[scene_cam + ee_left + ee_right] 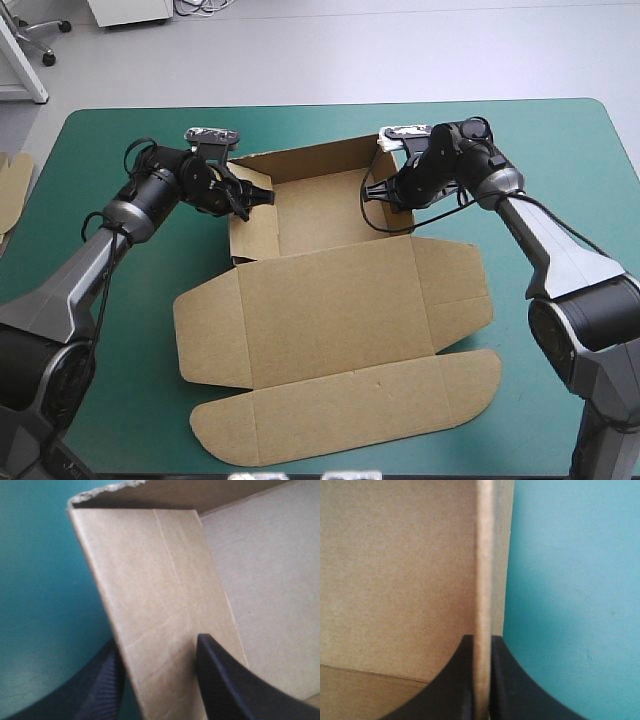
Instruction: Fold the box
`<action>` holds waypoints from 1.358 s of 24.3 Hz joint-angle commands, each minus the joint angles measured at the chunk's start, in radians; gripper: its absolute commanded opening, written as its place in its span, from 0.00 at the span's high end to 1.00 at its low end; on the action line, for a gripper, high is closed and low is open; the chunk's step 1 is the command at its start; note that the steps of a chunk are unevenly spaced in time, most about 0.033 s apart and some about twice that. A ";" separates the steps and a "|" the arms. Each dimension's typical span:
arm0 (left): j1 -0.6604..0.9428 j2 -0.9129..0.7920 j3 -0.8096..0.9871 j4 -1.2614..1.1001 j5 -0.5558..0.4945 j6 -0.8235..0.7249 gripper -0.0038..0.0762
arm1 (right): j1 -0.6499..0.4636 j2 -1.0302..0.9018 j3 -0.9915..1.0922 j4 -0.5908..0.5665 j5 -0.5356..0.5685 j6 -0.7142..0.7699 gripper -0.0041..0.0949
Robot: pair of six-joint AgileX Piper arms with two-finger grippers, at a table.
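The brown box (330, 300) lies mid-table. Its back and two side walls are raised at the far end, and its lid and flaps lie flat toward the near edge. My left gripper (250, 200) is at the left side wall. In the left wrist view that gripper (160, 645) is open, one black finger on each side of the upright wall (150, 580). My right gripper (383, 195) is at the right side wall. In the right wrist view the gripper (482, 637) is shut on the box, pinching the wall's thin edge (484, 555).
A piece of more brown board (12, 185) shows at the table's left edge. Bare teal-green cover (560, 180) lies to the right of the box and along the far edge.
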State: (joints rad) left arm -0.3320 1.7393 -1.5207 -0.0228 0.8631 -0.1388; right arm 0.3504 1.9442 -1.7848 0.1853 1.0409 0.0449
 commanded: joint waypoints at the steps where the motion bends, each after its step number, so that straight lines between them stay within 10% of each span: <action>1: -0.017 0.000 -0.112 0.015 0.010 -0.071 0.55 | 0.007 -0.059 -0.036 0.035 -0.042 0.009 0.98; 33: -0.045 0.108 -0.323 -0.053 0.076 -0.057 0.97 | 0.007 -0.059 -0.036 0.044 0.028 0.014 0.98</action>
State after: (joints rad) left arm -0.3537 1.8995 -1.7880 -0.0188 0.9948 -0.2046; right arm 0.3424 1.9478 -1.7854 0.1405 1.0937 0.0934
